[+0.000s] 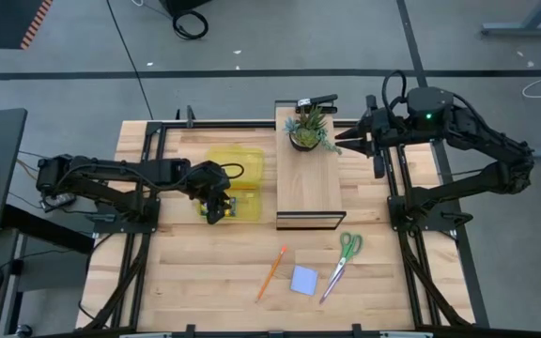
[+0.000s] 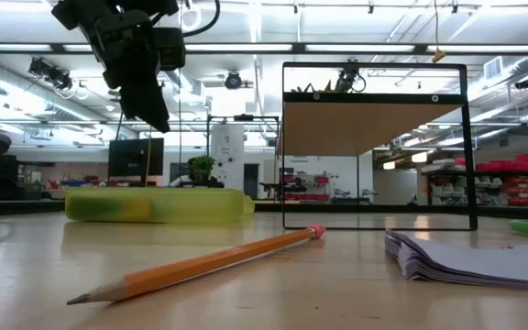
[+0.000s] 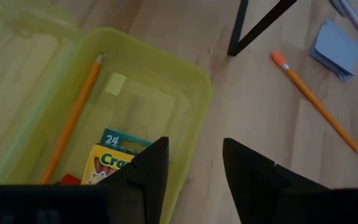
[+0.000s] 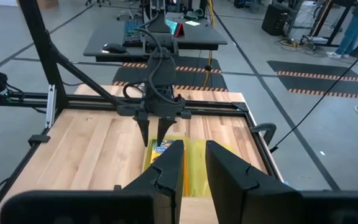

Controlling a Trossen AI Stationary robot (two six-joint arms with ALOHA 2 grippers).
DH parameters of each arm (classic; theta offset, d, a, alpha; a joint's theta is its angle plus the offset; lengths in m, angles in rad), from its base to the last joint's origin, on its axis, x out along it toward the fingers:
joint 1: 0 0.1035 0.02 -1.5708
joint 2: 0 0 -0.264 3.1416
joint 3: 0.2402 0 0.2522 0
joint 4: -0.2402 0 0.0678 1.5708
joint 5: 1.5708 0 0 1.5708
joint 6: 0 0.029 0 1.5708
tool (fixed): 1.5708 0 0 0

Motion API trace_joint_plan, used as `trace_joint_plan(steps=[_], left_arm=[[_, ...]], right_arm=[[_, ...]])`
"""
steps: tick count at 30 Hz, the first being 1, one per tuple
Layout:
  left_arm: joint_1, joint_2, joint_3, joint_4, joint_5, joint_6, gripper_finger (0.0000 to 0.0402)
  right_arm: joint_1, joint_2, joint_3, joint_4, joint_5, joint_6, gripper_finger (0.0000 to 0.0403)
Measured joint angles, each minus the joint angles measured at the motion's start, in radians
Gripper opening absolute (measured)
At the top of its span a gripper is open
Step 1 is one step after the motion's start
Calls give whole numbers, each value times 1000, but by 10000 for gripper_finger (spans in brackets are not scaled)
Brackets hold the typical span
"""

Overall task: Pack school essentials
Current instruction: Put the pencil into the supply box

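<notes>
An open translucent yellow case (image 1: 238,167) lies left of centre. One orange pencil (image 3: 73,118) and the yellow-green crayon box (image 3: 110,163) lie inside it. My left gripper (image 1: 216,210) (image 3: 194,168) hovers open over the case's near rim (image 3: 191,118), slanting down, with nothing between its fingers. A second orange pencil (image 1: 270,272), the light blue sticky-note pad (image 1: 303,280) and the green-handled scissors (image 1: 342,261) lie flat on the table near its front edge. My right gripper (image 1: 343,143) (image 4: 194,165) waits raised at the far right, open and empty.
A wooden riser on a black frame (image 1: 308,183) stands at the table's centre with a potted plant (image 1: 308,131) on its far end. Bare wood stretches between the case and the loose items. Black rails (image 1: 397,188) run along both table sides.
</notes>
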Motion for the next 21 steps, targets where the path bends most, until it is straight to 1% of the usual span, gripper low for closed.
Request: trace_joint_plan(steps=[5, 10, 14, 16, 18, 21], left_arm=[[0, 0, 0, -3, 0, -1, 157], [-12, 0, 0, -4, 0, -27, 168], [-84, 24, 31, -12, -6, 1, 173], [-127, 49, 57, -43, -36, 0, 172], [-168, 86, 90, -59, -58, -1, 171], [-227, 153, 134, -69, -62, -28, 170]], right_arm=[[0, 4, 0, 1, 0, 2, 74], [0, 5, 0, 1, 0, 8, 74], [0, 4, 0, 1, 0, 13, 74], [0, 4, 0, 0, 0, 14, 74], [0, 4, 0, 0, 0, 13, 74], [0, 4, 0, 0, 0, 13, 74]])
